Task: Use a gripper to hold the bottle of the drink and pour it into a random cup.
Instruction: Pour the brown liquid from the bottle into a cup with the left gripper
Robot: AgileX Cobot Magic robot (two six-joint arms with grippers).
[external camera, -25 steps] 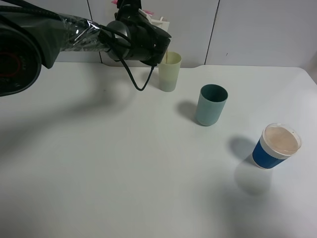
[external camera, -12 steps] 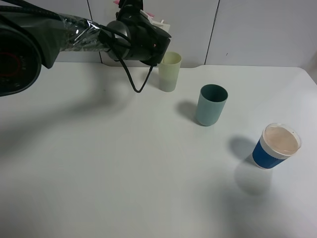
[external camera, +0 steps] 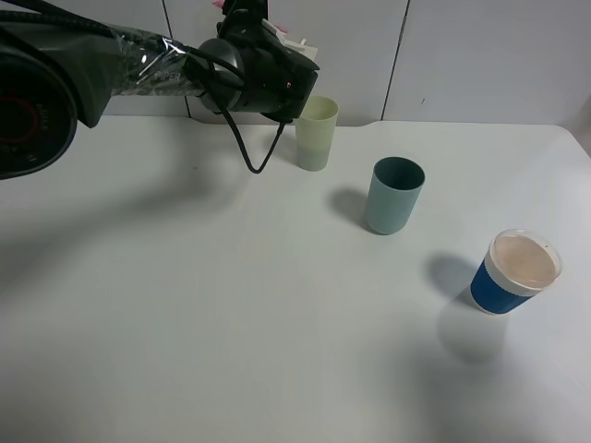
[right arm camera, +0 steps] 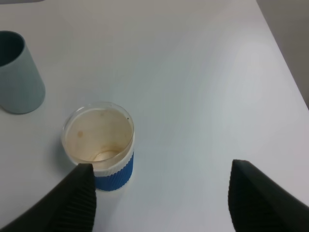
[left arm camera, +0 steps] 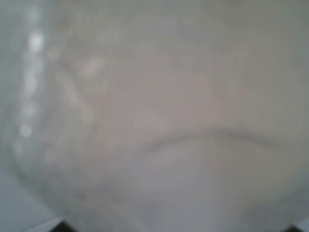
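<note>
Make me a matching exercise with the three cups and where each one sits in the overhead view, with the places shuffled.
Cups:
1. pale cup
2. teal cup
3. blue cup

Places:
A. farthest right, nearest the front
B. farthest back, by the wall
C. between the other two

Pairs: 1-B, 2-C, 3-A
</note>
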